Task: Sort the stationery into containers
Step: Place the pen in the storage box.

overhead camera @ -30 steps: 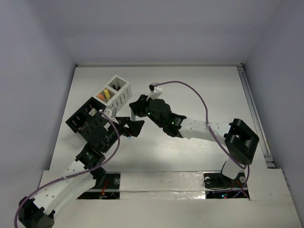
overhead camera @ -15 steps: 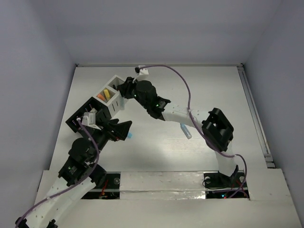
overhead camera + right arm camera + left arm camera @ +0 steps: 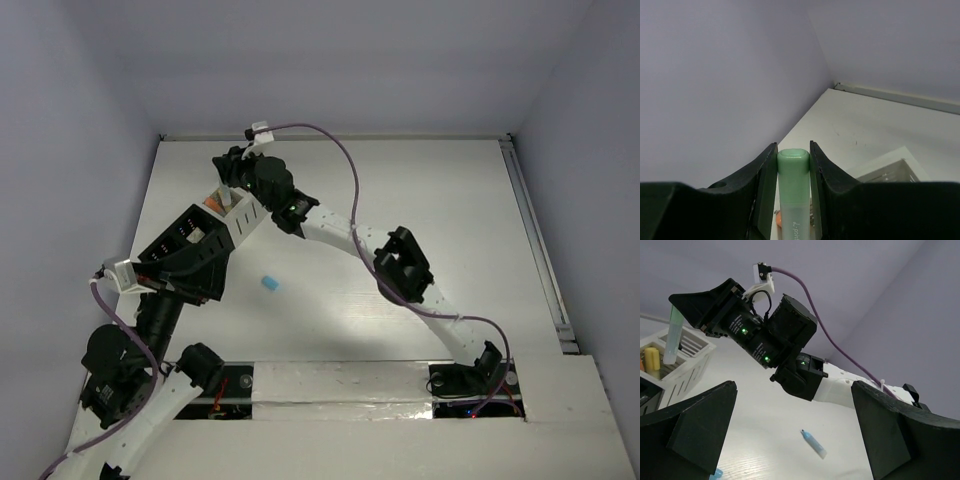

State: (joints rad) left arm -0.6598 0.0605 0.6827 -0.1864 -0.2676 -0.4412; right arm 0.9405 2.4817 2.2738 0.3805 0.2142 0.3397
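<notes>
Right fingers (image 3: 762, 175) clench a green marker (image 3: 792, 192) above the white box (image 3: 690, 357); next, lower it in and release. Left fingers (image 3: 890, 435) spread, empty.

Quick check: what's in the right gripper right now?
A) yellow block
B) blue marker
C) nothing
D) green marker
D: in the right wrist view, the right gripper has both fingers pressed against a green marker. The left wrist view shows the marker held upright over the white container.
</notes>
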